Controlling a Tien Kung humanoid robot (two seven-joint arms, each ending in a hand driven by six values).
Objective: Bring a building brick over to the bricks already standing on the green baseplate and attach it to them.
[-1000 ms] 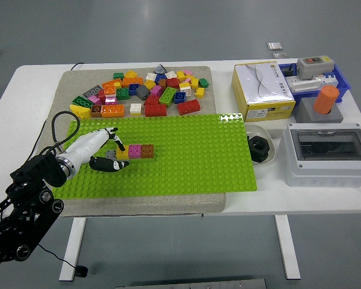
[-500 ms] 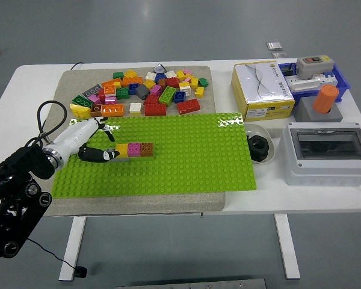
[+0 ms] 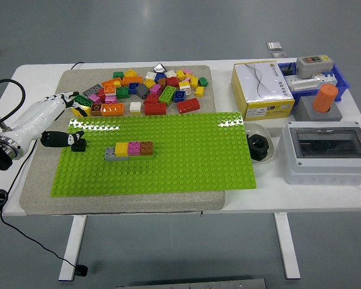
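The loose pile of small rigid plastic bricks [image 3: 145, 91] is light and slick, best pinched across flat sides; the left hand [image 3: 51, 123], fingers relaxed, holds nothing

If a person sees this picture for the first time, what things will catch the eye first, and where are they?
First comes the bright green baseplate in the middle of the table, with a short row of joined bricks on its left part. Behind it lies a colourful heap of loose bricks on the grey mat. At the left edge, the white left robot hand hangs open beside the baseplate and holds nothing.
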